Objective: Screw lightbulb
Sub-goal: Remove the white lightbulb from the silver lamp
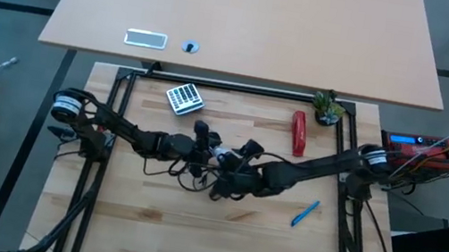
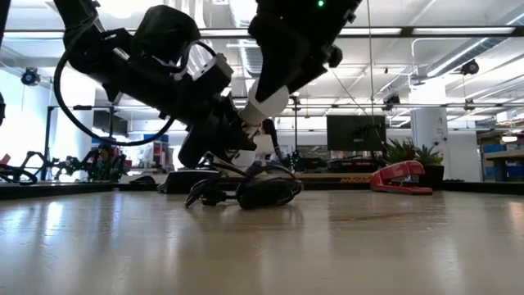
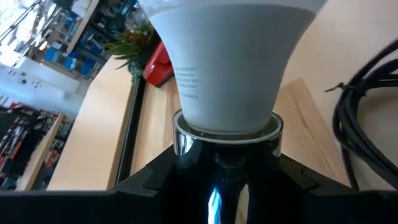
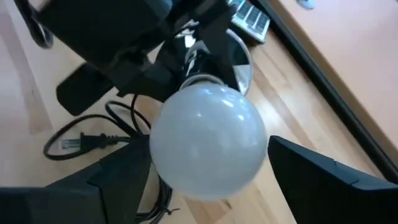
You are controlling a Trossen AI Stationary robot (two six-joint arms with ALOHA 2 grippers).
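The whitish lightbulb (image 4: 208, 143) sits with its narrow end in the shiny silver socket (image 3: 227, 134) at the table's middle. My left gripper (image 3: 227, 186) is shut on that socket. My right gripper (image 4: 208, 186) stands open around the bulb's globe, with one finger (image 4: 118, 180) close beside it and the other finger (image 4: 317, 180) a gap away; I cannot tell whether the near finger touches it. In the high view both grippers meet at the bulb (image 1: 218, 152). The socket's black cord (image 4: 93, 143) lies on the table with its plug. My left gripper pinches the socket's body just below its silver rim (image 3: 186, 140), one finger on either side. The fingers come from the table's left, slanting a little downward. The socket is clear of the table, with the bulb's neck (image 3: 230, 93) standing out of it away from the gripper.
A red stapler (image 1: 298, 133) and a small plant (image 1: 328, 108) stand at the far right. A calculator (image 1: 184, 99) lies at the far left and a blue pen (image 1: 305, 213) to the near right. Loops of cord (image 1: 185, 174) lie under the grippers.
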